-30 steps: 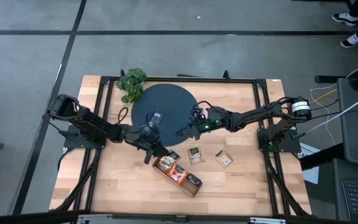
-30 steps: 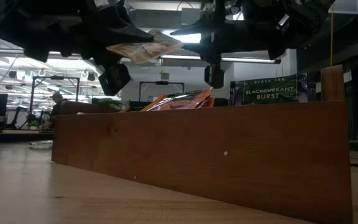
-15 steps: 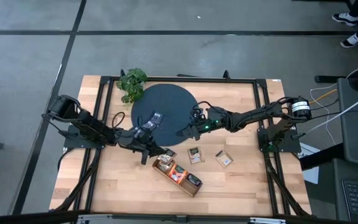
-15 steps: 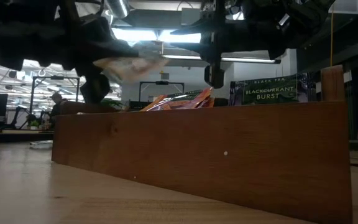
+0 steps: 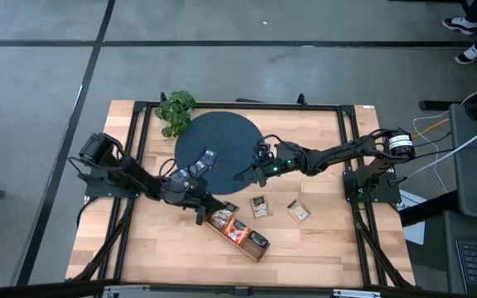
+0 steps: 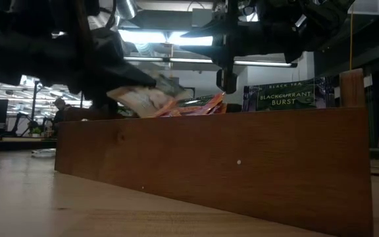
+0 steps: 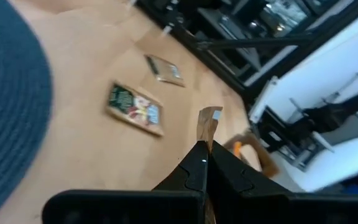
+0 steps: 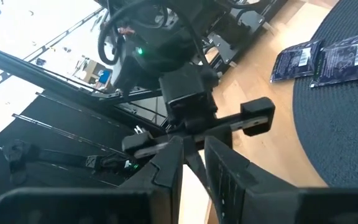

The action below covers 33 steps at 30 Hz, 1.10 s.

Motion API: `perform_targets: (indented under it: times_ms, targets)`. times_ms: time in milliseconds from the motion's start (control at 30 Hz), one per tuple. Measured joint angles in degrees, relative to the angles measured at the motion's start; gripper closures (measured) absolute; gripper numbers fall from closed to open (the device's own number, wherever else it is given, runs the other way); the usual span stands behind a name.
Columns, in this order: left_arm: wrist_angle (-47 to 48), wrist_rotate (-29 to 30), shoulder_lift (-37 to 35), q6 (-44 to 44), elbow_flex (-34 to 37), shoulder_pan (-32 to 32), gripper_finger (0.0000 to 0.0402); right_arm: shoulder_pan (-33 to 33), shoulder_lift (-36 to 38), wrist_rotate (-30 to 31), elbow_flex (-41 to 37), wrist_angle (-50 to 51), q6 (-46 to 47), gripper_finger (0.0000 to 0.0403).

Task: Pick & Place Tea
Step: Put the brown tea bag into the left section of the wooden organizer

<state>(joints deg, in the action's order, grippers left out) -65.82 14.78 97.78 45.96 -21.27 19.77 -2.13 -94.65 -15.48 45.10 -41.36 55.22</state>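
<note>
Nearest in the low view, the long wooden tray (image 6: 242, 164) fills the lower frame, smooth-grained, with a glossy "Blackcurrant Burst" sachet (image 6: 283, 97) standing upright inside. Just above its left end, the left gripper (image 5: 203, 213) has its fingers pressed together, pinching a thin beige sachet (image 6: 143, 99). The step looks like placing: next, lower it into the end compartment and release. Farther off, centre of the high view, the right gripper (image 5: 243, 175) hangs at the matte dark round mat (image 5: 230, 136); its part-open fingers grip nothing.
</note>
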Motion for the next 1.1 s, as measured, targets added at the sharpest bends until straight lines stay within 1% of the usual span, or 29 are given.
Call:
perform_targets:
  times_ms: [133,200,567,1100]
  targets:
    - [0.3,4.6,0.7,0.9,0.0,0.5,0.0399,0.0,0.0,0.0,0.0,0.0,0.0,0.0333]
    - [0.2,5.8,0.7,0.8,0.0,0.9,0.0399,0.0,0.0,0.0,0.0,0.1,0.0,0.0333]
    - [1.2,5.7,0.7,1.3,0.0,3.9,0.0397,0.0,0.0,0.0,0.0,0.1,-0.4,0.0333]
    - [1.4,5.6,0.6,2.8,0.0,3.7,0.0326,0.0,0.0,-0.1,0.0,0.1,-1.3,0.0333]
